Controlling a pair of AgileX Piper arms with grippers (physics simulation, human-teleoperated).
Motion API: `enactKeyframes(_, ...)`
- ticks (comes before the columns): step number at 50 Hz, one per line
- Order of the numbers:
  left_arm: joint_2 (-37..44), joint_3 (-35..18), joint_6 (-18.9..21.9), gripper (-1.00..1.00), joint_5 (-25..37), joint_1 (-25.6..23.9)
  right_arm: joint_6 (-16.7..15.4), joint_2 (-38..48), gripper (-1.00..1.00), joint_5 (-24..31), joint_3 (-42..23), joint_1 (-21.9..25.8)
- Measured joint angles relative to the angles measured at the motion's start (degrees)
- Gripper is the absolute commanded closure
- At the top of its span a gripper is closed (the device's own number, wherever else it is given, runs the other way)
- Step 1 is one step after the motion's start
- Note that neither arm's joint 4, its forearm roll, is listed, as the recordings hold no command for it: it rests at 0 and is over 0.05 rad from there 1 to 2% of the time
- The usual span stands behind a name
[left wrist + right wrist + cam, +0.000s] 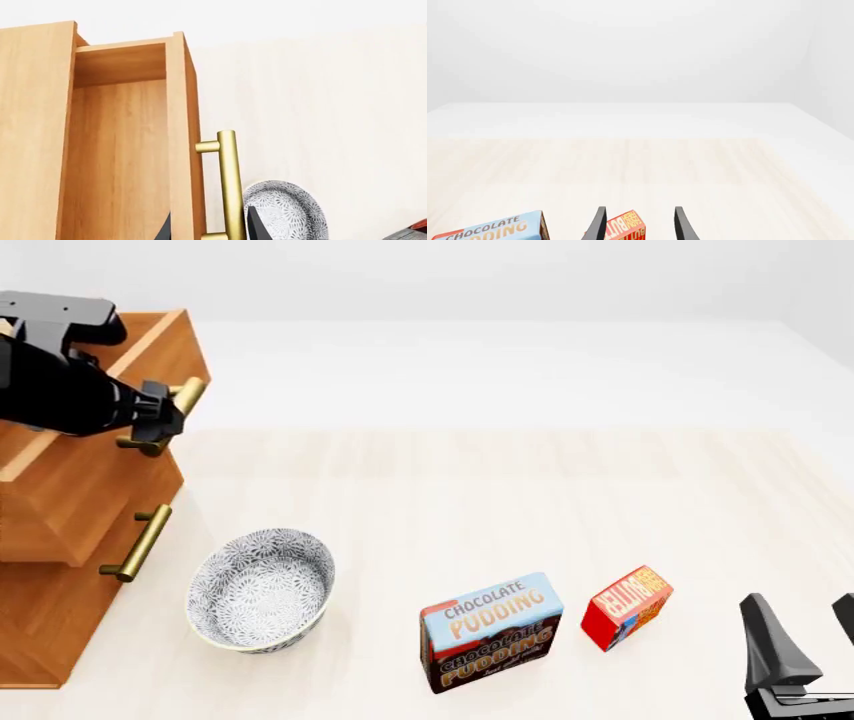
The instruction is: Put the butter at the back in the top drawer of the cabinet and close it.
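At cabinet (pixel 67 540), left gripper (pixel 163 420) straddles top drawer (pixel 94 430) handle (pixel 167 415), clamping unclear; drawer open. Right gripper (pixel 801 640) apart, empty near butter (pixel 627 607). Next: grasp butter.

On the table stand one cabinet (pixel 54 570), one patterned bowl (pixel 260 590), one chocolate pudding box (pixel 490 632) and one butter box (pixel 626 606).
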Motion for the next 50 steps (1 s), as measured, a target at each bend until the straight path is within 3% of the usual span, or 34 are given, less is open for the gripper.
enactKeyframes(50,-0.7,1.0,-2.3,-1.0,-1.6,-3.7,0.0,0.0,-1.0,0.0,0.0,0.0)
